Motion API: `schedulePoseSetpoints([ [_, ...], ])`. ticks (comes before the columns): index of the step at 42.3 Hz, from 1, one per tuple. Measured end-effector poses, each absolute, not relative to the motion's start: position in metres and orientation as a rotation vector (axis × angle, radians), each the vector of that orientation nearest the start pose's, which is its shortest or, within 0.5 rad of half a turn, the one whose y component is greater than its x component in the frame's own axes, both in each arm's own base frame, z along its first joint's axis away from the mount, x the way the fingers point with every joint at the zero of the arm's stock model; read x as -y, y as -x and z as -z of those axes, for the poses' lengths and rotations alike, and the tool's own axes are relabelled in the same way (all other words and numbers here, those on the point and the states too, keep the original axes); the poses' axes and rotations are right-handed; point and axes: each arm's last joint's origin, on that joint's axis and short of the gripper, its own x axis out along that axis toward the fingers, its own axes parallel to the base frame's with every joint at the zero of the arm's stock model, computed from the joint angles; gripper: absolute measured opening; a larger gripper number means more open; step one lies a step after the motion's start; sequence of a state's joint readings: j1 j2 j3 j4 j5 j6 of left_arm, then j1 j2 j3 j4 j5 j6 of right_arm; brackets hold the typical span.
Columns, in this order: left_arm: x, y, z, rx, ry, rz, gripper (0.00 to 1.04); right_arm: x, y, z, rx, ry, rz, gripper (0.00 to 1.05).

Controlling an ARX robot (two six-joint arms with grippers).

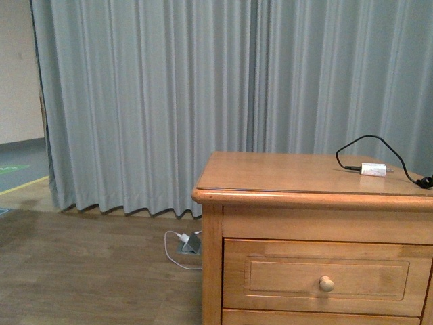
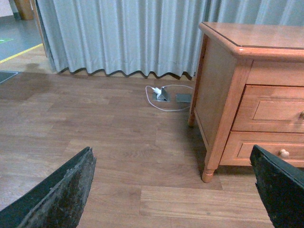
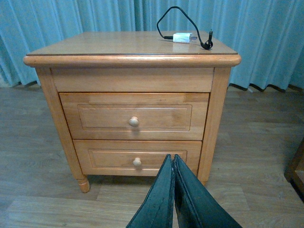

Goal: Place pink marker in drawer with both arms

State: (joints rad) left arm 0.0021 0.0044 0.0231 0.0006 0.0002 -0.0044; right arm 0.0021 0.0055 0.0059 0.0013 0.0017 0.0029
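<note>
One wooden nightstand [image 3: 130, 59], two drawers [image 3: 134, 117] with two round knobs [image 3: 134, 121], one white adapter [image 3: 184, 37], two grippers [image 3: 173, 199].

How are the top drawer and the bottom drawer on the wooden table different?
The upper drawer is taller, and the lower drawer is shallower. The upper drawer's knob looks a bit bigger than the lower drawer's knob. Both are shut, honey-coloured wood, each with a framed panel front and one round knob in the middle.

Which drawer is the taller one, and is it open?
The upper drawer is the taller one, just under the nightstand's top. The lower drawer beneath it is shallower. Both are closed, each with one round knob.
</note>
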Motion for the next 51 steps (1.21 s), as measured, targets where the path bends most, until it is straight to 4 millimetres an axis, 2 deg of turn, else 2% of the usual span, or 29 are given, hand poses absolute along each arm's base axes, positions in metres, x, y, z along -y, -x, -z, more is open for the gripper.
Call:
schedulePoseSetpoints([
  [15,-0.0002,-0.0965,-0.1711,0.019,0.004,-0.002,0.99,-0.0002,-0.0976,-0.1653,0.002,-0.001,0.000,0.02],
  [23,-0.0002,-0.0965,-0.1711,0.019,0.004,-0.002,0.99,-0.0002,-0.0976,-0.1653,0.002,-0.001,0.000,0.31],
  [29,-0.0002,-0.0965,-0.1711,0.019,0.004,-0.002,0.99,-0.0002,-0.0976,-0.1653,0.002,-0.001,0.000,0.62],
  [38,-0.0002,-0.0965,-0.1711,0.019,0.004,-0.002,0.99,-0.0002,-0.0976,-0.1653,0.002,-0.002,0.000,0.97],
  [51,-0.0002,-0.0965,-0.1711,0.019,0.004,-0.002,0.99,-0.0002,-0.0976,-0.1653,0.002,-0.002,0.000,0.96],
])
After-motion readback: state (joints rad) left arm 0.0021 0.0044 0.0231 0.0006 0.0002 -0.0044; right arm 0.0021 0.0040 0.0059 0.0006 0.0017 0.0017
